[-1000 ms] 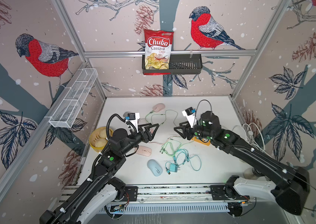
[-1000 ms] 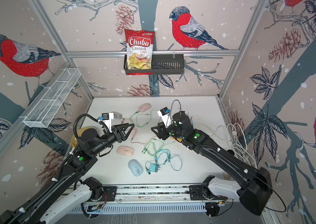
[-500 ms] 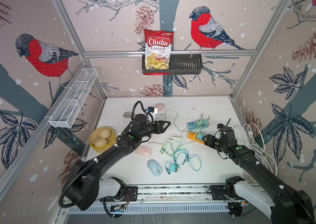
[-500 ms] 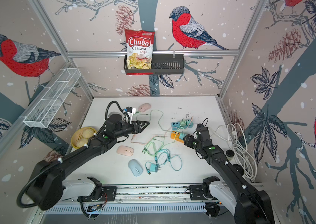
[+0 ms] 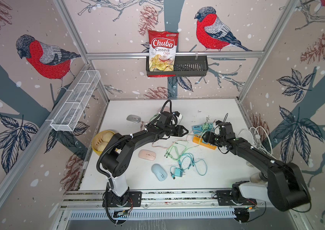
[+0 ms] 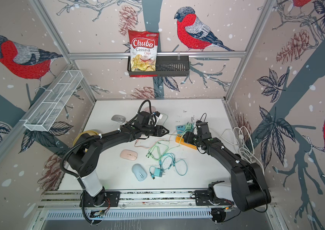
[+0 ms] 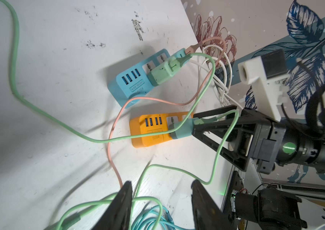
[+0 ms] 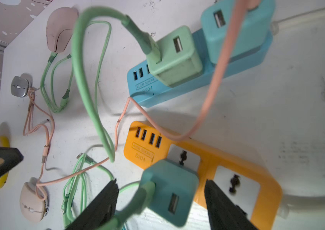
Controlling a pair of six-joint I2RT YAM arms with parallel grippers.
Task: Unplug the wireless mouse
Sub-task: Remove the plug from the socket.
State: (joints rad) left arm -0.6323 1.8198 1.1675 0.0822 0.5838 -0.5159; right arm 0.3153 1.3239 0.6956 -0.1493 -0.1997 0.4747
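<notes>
at the orange strip (image 8: 143, 151), right tool (image 8: 160, 184) gapes astride a teal charger (image 7: 181, 129); left tool (image 7: 161, 184) open over tangled cables (image 5: 177, 155).

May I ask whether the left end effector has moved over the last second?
Yes: the left end effector has shifted towards the orange power strip, away from the pink mouse.

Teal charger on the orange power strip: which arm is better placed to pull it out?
Right, probably. The right gripper has open jaws flanking the teal charger on the orange power strip, while the left gripper hangs apart over loose cables.
</notes>
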